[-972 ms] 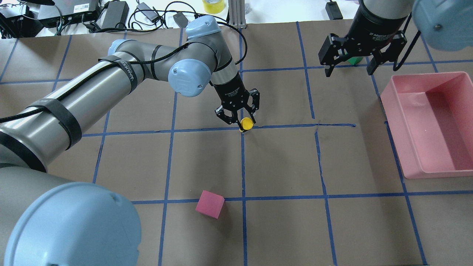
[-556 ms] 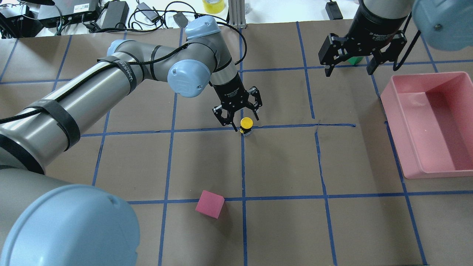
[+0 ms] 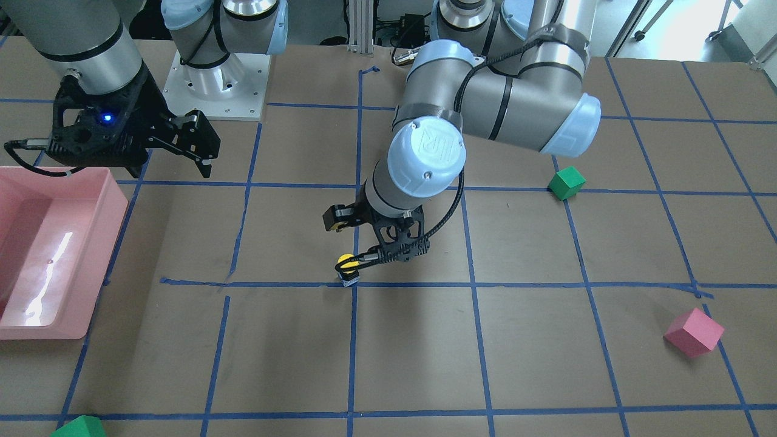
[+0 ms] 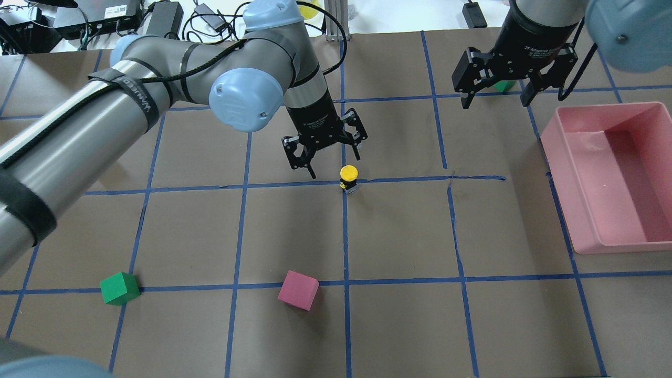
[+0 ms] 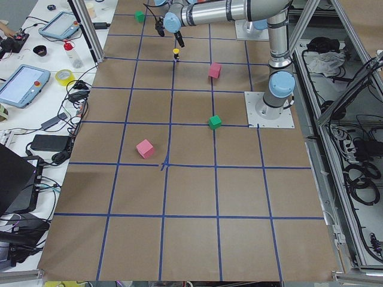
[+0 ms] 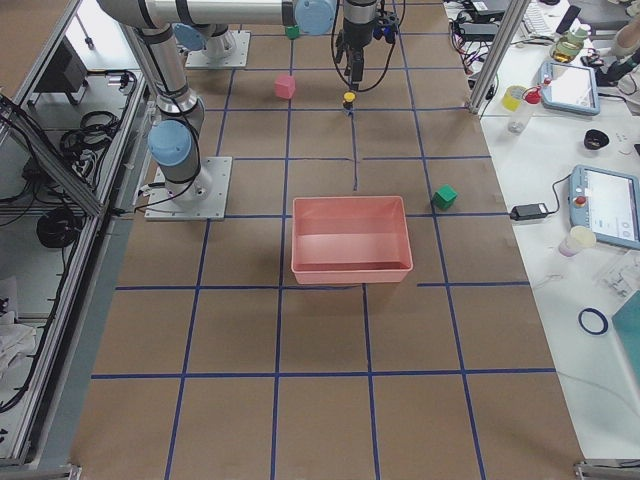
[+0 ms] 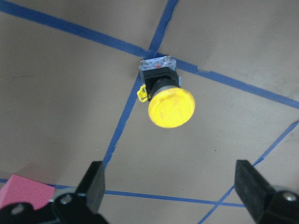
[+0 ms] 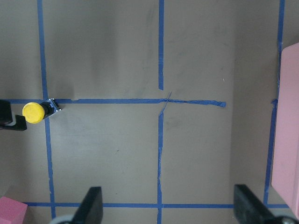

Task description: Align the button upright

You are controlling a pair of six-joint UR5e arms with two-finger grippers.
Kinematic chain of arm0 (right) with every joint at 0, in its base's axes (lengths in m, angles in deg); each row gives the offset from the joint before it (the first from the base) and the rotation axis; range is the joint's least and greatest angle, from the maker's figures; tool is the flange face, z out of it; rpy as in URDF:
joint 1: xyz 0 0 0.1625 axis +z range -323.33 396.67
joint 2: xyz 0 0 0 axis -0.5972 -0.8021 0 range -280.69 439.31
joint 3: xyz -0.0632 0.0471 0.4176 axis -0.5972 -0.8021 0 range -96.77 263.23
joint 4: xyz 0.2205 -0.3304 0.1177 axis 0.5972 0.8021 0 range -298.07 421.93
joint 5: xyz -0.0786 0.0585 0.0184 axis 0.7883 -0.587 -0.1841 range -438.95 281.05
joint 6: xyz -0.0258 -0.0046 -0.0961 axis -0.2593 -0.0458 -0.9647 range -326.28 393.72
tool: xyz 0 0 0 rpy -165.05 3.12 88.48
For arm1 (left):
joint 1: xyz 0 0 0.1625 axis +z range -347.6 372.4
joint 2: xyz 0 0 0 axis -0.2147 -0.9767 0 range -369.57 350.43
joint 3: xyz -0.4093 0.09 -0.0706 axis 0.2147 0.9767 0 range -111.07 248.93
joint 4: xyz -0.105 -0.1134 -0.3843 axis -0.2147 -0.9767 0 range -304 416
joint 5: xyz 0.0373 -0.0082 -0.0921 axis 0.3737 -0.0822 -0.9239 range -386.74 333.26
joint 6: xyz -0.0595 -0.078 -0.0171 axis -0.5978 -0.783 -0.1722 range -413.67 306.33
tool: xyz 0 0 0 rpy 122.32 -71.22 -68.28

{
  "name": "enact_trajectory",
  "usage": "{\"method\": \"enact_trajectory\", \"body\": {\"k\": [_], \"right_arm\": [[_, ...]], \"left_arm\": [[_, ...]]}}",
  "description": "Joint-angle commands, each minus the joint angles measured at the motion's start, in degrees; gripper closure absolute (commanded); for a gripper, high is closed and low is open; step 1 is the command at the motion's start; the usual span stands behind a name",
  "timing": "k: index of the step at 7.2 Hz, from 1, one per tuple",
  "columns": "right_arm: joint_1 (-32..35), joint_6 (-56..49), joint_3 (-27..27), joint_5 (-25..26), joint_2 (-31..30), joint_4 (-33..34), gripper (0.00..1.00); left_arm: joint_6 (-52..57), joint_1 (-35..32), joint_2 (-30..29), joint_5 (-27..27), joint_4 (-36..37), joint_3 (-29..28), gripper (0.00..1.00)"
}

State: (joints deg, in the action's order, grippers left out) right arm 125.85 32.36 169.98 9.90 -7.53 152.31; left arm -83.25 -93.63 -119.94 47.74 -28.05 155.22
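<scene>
The left claw (image 4: 336, 168) hangs wide open and empty over the brown paper tabletop (image 4: 399, 231). Just ahead of its fingertips, touching neither, the tiny yellow-capped plastic push-button switch (image 4: 349, 177) stands on its block base. Likely light, rigid and top-heavy; pinch the black neck gently.
</scene>
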Motion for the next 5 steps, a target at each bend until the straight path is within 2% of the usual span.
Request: {"method": "enact_trajectory", "body": {"k": [1, 2, 3, 4, 5], "right_arm": [[0.0, -0.2, 0.0, 0.1, -0.1, 0.0, 0.00], [-0.1, -0.4, 0.0, 0.2, 0.0, 0.0, 0.00], [0.0, -0.4, 0.0, 0.2, 0.0, 0.0, 0.00], [0.0, -0.4, 0.0, 0.2, 0.0, 0.0, 0.00], [0.0, -0.5, 0.0, 0.2, -0.1, -0.7, 0.00]], "left_arm": [[14.7, 0.5, 11.3, 8.2, -8.1, 4.0, 0.00], [17.4, 1.3, 15.1, 11.2, -10.2, 4.5, 0.00], [24.9, 2.7, 17.8, 12.3, -10.3, 4.4, 0.00], [29.2, 6.3, 18.9, 15.1, -10.1, 4.5, 0.00], [31.1, 10.5, 18.6, 17.4, -8.2, 2.1, 0.00]]}}
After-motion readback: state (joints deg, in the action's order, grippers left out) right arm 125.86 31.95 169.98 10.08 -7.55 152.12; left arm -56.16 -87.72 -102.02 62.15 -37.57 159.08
